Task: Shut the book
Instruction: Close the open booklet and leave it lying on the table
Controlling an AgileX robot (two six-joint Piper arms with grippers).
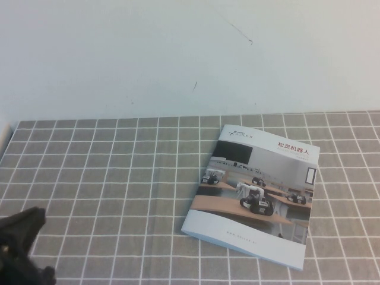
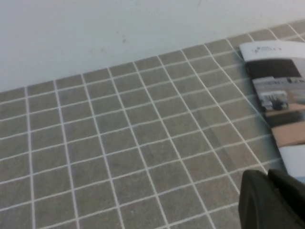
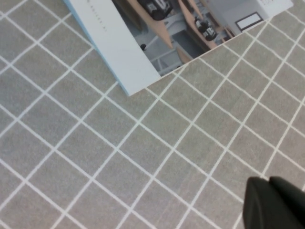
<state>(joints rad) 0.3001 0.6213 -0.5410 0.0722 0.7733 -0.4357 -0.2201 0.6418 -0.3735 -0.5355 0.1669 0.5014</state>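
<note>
The book (image 1: pixel 255 193) lies flat and closed on the grey checked cloth, right of the middle, its cover showing a photo of robots and red Chinese lettering. It also shows in the left wrist view, book (image 2: pixel 281 95), and in the right wrist view, book (image 3: pixel 167 33). My left gripper (image 1: pixel 32 218) sits at the near left corner, far from the book, its black fingers pressed together with nothing between them (image 2: pixel 268 179). My right gripper (image 3: pixel 269 183) hovers over bare cloth near the book's corner, also shut and empty; the high view does not show it.
The grey cloth with white grid lines (image 1: pixel 119 178) covers the whole table. A white wall (image 1: pixel 178 53) rises right behind its far edge. A pale object (image 1: pixel 3 132) peeks in at the far left edge.
</note>
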